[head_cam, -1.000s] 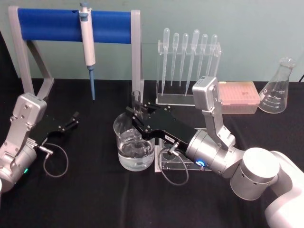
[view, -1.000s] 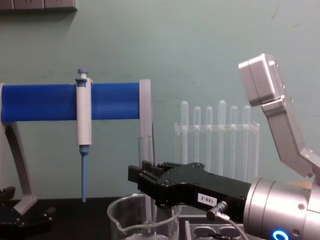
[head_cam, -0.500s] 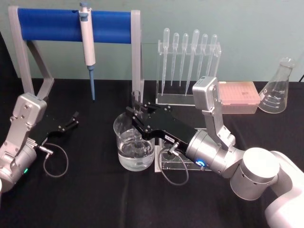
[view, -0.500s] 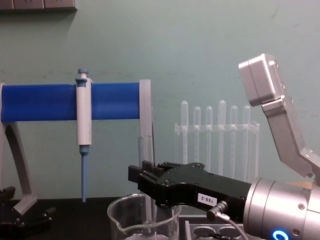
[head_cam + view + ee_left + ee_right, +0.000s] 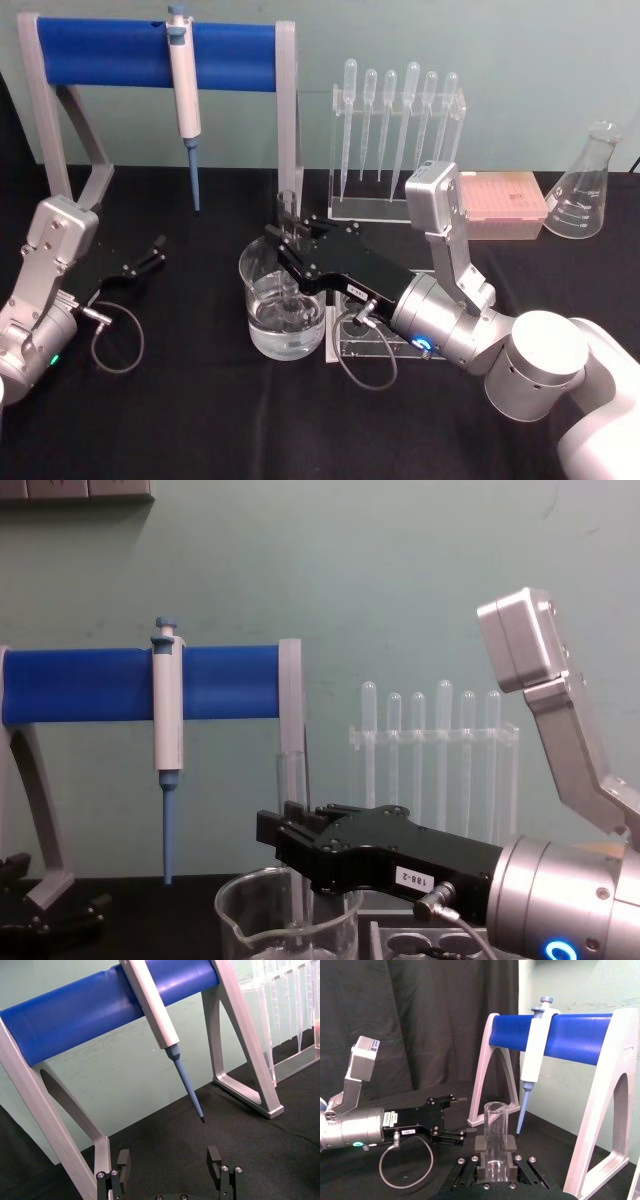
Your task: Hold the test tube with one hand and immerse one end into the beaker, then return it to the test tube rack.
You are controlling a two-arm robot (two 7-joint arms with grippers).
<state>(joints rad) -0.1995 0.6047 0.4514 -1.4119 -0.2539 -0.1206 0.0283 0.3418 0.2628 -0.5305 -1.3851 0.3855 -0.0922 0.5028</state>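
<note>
While clamped upright in the right gripper [image 5: 285, 244], the test tube [image 5: 288, 212] stands with its round end down inside the beaker [image 5: 262, 332], apparently dipping into the water. The jaws are closed narrowly on the tube's upper part, just below the mouth. Such thin glass is judged light, stiff, smooth and brittle. It is best held high on the dry wall, squeezed gently and lifted straight to spare the beaker's rim. The test tube rack [image 5: 350, 345] lies at 3 o'clock of the beaker, just beside it. The left gripper [image 5: 153, 253], jaws apart and empty, rests at 9 o'clock, well apart.
</note>
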